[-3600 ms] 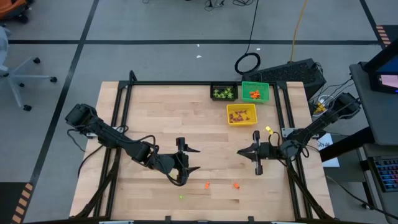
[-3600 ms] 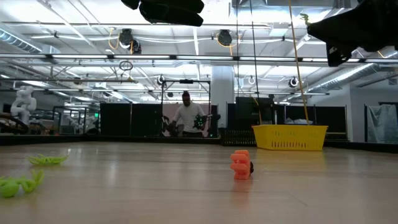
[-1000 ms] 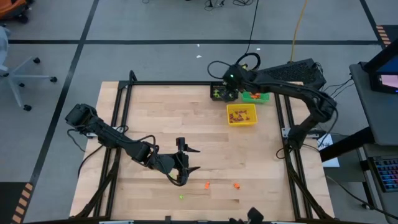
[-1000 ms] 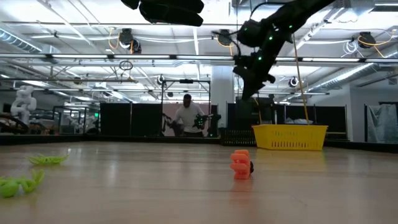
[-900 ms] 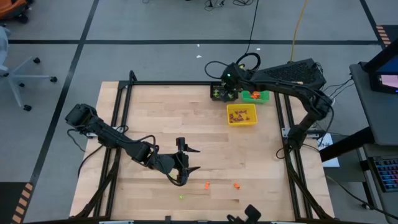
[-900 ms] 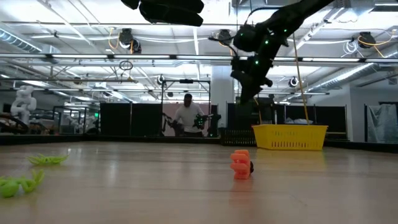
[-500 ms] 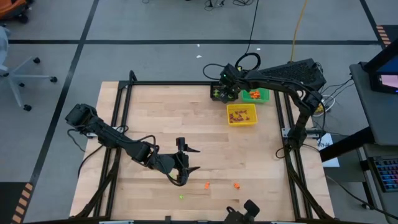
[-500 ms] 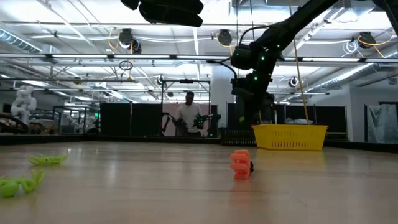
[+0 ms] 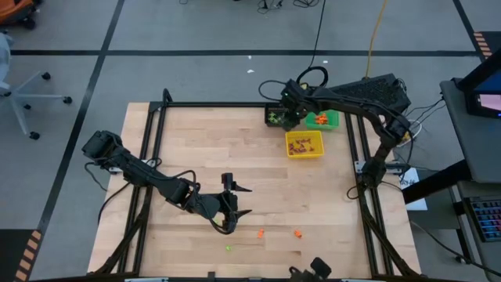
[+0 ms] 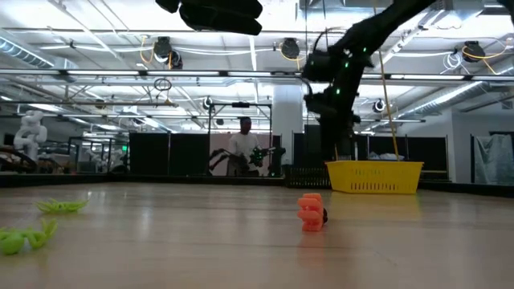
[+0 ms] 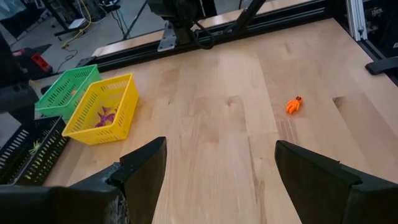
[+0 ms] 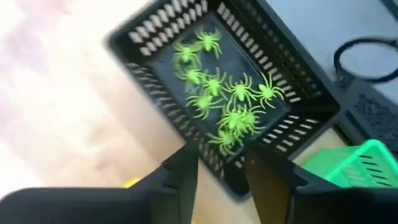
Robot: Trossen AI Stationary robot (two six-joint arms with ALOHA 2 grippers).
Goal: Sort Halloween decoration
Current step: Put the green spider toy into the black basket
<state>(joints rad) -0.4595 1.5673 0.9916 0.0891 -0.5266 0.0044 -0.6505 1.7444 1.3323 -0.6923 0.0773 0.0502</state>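
Swung across from the table's right edge, the right gripper [image 12: 219, 163] hovers over the black bin [image 12: 304, 109], jaws narrowly parted, green spiders [image 12: 227, 102] directly below. Orange trinkets [image 9: 297, 233] lie just beyond the wide-open left gripper [image 9: 235, 200], the nearer arm.

Open wooden surface [image 9: 235, 149] spans the middle, free for passage between both arms. Three bins crowd the far right corner: black bin [image 9: 274, 117], green bin [image 9: 325, 120], yellow bin [image 9: 304, 144], with the right arm [image 9: 344, 98] stretched above them. The left arm [image 9: 156, 182] lies across the near left, and small trinkets [image 9: 259, 233] dot the near edge.
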